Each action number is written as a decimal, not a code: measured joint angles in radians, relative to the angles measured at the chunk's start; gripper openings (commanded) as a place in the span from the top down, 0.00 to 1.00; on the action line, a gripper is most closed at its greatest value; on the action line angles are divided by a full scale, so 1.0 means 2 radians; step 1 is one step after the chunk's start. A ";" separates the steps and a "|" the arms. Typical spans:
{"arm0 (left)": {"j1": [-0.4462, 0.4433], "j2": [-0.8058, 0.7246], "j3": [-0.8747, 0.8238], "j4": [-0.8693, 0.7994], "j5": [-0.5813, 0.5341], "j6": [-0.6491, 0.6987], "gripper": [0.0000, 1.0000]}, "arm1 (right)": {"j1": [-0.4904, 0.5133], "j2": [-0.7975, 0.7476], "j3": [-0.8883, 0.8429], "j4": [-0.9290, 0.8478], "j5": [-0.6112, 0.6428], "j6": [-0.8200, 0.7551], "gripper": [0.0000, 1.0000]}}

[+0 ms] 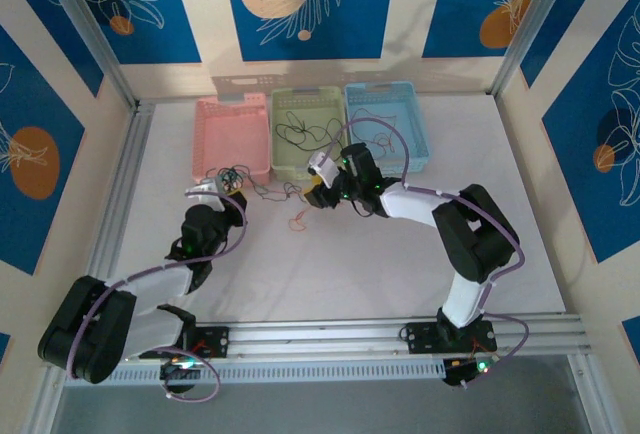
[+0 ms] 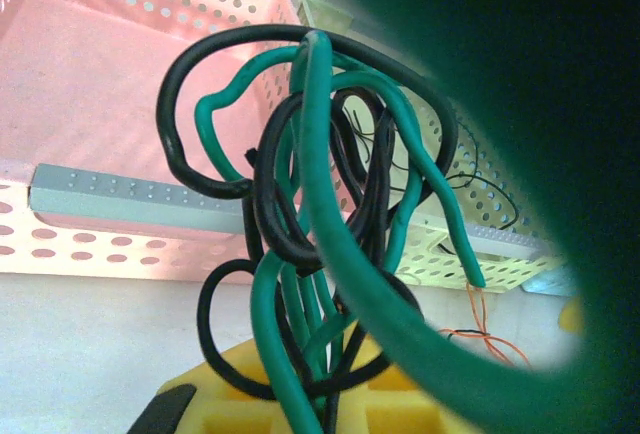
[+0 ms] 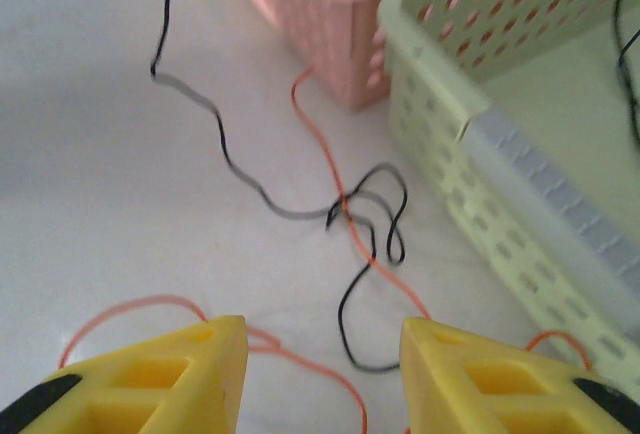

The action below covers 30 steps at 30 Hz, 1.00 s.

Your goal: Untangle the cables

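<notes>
Green and black cables [image 2: 330,214] knotted in a clump, pinched in the closed left gripper [image 1: 227,186] near the pink basket [image 1: 215,139], thin black and orange strands [image 3: 345,204] (squiggly) loose on the table [image 3: 100,204], right gripper [image 3: 322,374] jaws apart, empty

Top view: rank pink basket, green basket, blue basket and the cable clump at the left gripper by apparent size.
1. Blue basket, green basket and pink basket: near alike, blue perhaps slightly bigger. Too close to rank.
2. Cable clump: far smaller than any basket.
</notes>
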 measured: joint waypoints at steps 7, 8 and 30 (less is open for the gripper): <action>0.000 0.000 0.000 0.000 0.000 0.000 1.00 | 0.000 0.006 0.005 -0.038 0.010 -0.033 0.52; 0.000 0.000 0.000 0.000 0.000 0.000 1.00 | 0.000 0.007 0.007 -0.041 0.016 -0.034 0.52; 0.000 0.006 0.000 0.000 0.004 0.000 1.00 | 0.023 0.086 0.144 -0.216 0.156 0.018 0.54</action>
